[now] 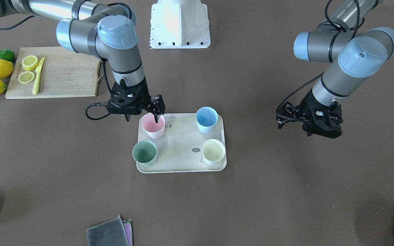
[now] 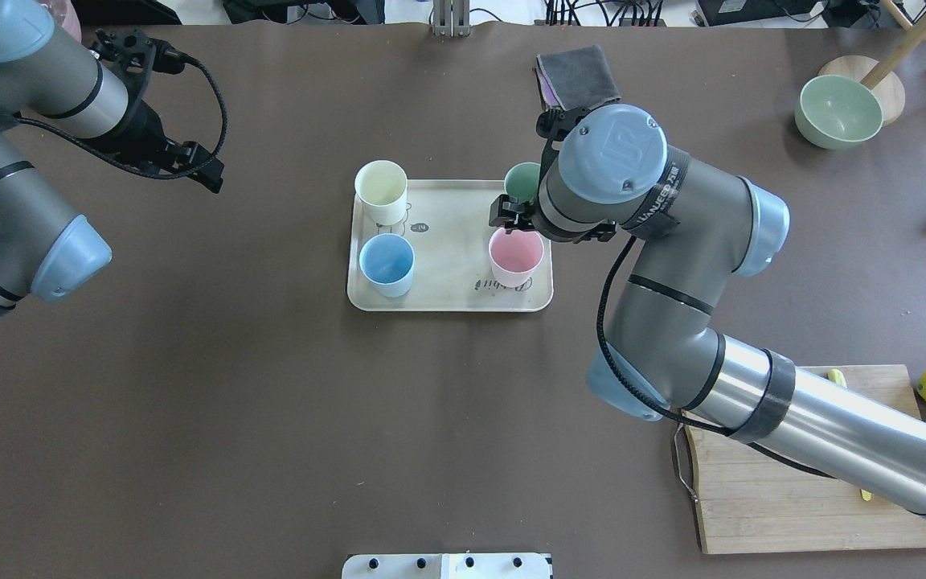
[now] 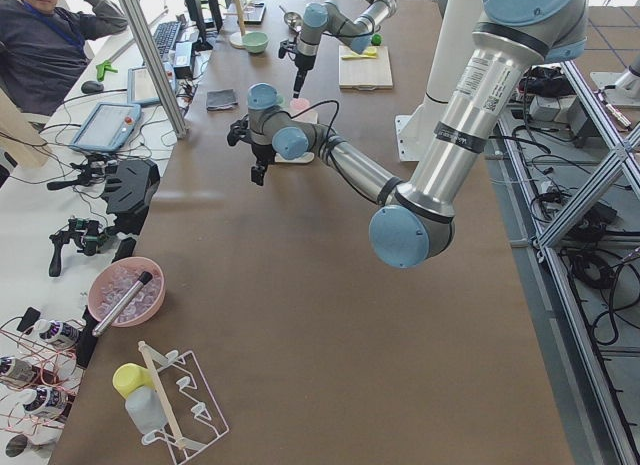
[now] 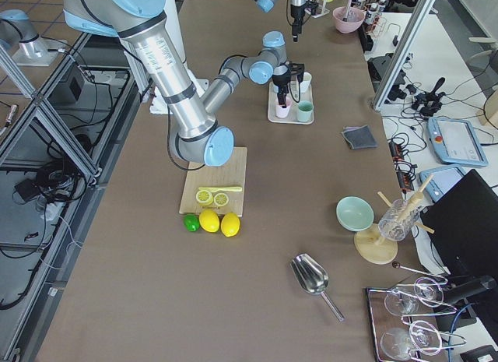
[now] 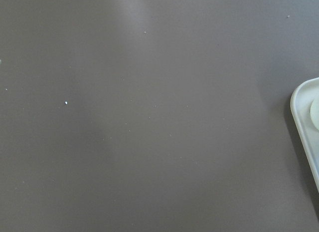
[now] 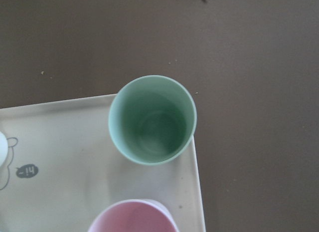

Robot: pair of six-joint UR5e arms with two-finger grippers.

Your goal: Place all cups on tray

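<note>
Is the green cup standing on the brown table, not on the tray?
No, the green cup stands upright on a corner of the tray, inside its rim.

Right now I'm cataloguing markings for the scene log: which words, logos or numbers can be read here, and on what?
"hi": in the dark speech bubble printed on the tray.
"UR": logo moulded on the right arm's blue joint cap.
Not legible: the tray's lettering beside the pink cup, the print on the right arm's band, and the print at the edge of the cutting board.
</note>
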